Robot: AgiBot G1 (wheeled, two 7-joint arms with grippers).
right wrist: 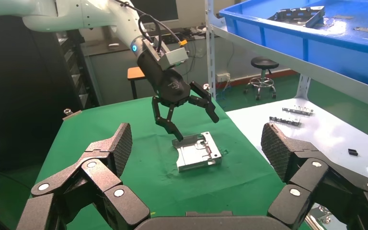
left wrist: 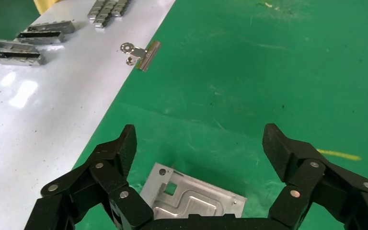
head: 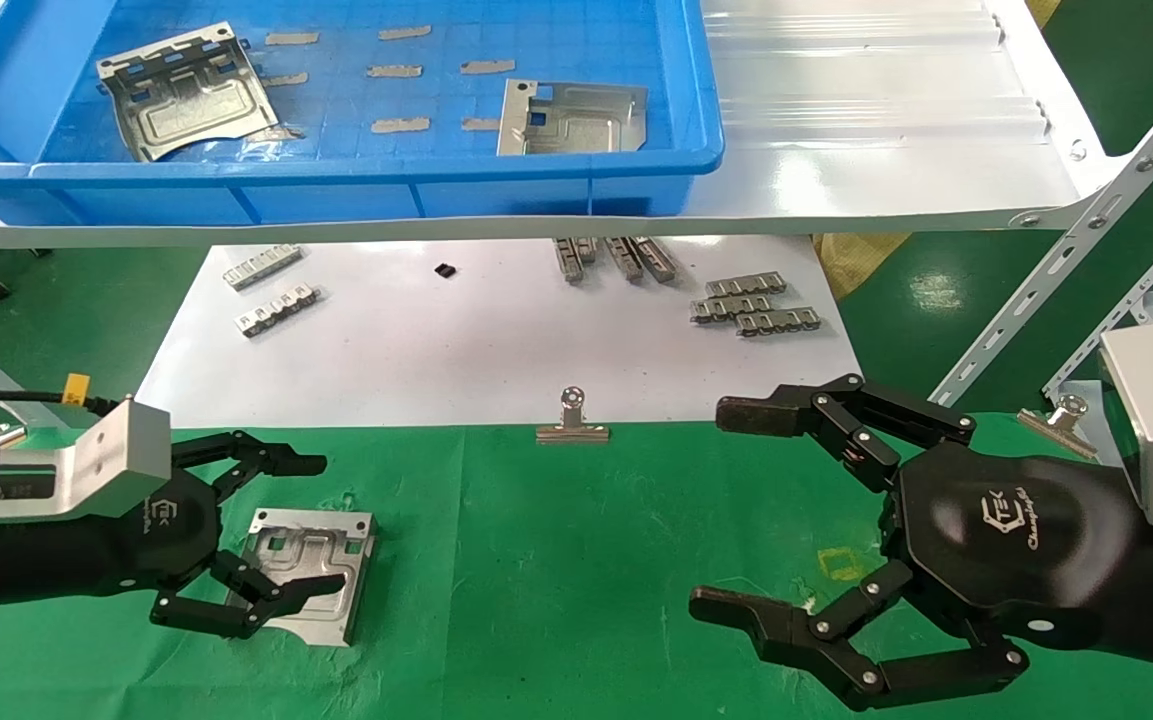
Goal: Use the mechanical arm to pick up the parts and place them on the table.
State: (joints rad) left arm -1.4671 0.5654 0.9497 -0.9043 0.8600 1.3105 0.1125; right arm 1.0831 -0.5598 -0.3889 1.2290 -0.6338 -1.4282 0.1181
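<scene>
Left gripper [head: 261, 540] low over the near-left of the green bench [head: 586, 560], fingers spread wide above one part [head: 306, 570] lying flat on the cloth. One lower fingertip [right wrist: 178, 137] hovering above that plate, not touching it; upper fingers clear of it. From the left wrist view, same part [left wrist: 191, 199] seen between the splayed black fingers [left wrist: 124, 143], not clamped.

Right gripper [head: 786, 520] hovering over the near-right of the bench, fingers wide apart, holding nothing.

Two more parts in the blue bin [head: 696, 90] on the far white shelf [head: 886, 150]: one [head: 186, 90] tilted at far left, another [head: 576, 118] flat toward the bin's right. Small ridged strips [head: 751, 305] scattered on the white sheet [head: 456, 350] beyond the cloth. Binder clip [head: 572, 420] at the cloth's far edge, between the two grippers.
</scene>
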